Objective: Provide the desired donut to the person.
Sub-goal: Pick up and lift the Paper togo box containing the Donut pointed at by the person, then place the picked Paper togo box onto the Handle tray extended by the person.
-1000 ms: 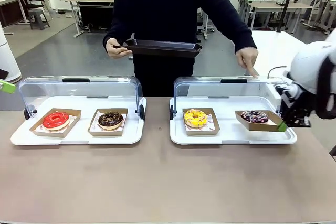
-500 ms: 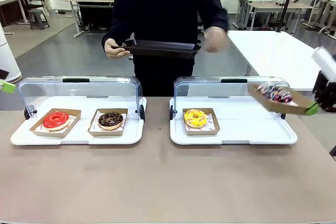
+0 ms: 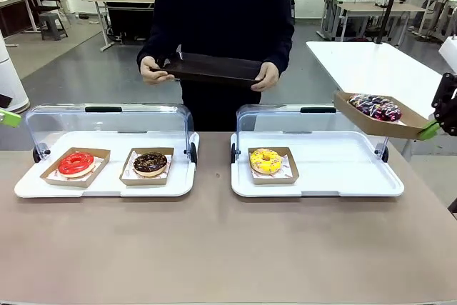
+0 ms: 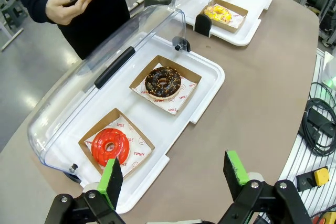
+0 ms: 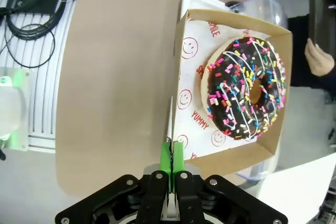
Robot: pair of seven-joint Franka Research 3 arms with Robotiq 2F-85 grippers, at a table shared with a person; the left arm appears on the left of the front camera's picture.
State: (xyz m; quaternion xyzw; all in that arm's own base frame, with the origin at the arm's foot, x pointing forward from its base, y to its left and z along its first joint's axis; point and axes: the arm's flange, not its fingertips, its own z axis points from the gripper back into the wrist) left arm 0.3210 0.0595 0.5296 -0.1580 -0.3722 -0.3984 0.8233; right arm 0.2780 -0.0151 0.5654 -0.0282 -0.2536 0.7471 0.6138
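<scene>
My right gripper (image 3: 430, 131) (image 5: 171, 162) is shut on the rim of a cardboard tray (image 3: 376, 121) (image 5: 231, 82) that carries a chocolate donut with coloured sprinkles (image 3: 375, 107) (image 5: 244, 86). It hangs tilted in the air above the right end of the right white tray (image 3: 318, 186). The person (image 3: 225, 19) stands at the far side, holding a black tray (image 3: 207, 69) level with both hands. A yellow donut (image 3: 265, 160) stays on the right white tray. My left gripper (image 4: 176, 174) is open above the table edge near the left white tray (image 4: 173, 124), which holds a red donut (image 4: 110, 146) and a chocolate donut (image 4: 163, 82).
Both white trays have clear lids (image 3: 107, 121) raised at the back. Open brown tabletop (image 3: 214, 248) lies in front of them. A white side table (image 3: 371, 66) stands at the far right. Cables (image 4: 317, 124) lie beside the table in the left wrist view.
My right gripper has lifted the sprinkled donut's cardboard tray off the right white tray and up to the right. The person's pointing hand went back to the black tray.
</scene>
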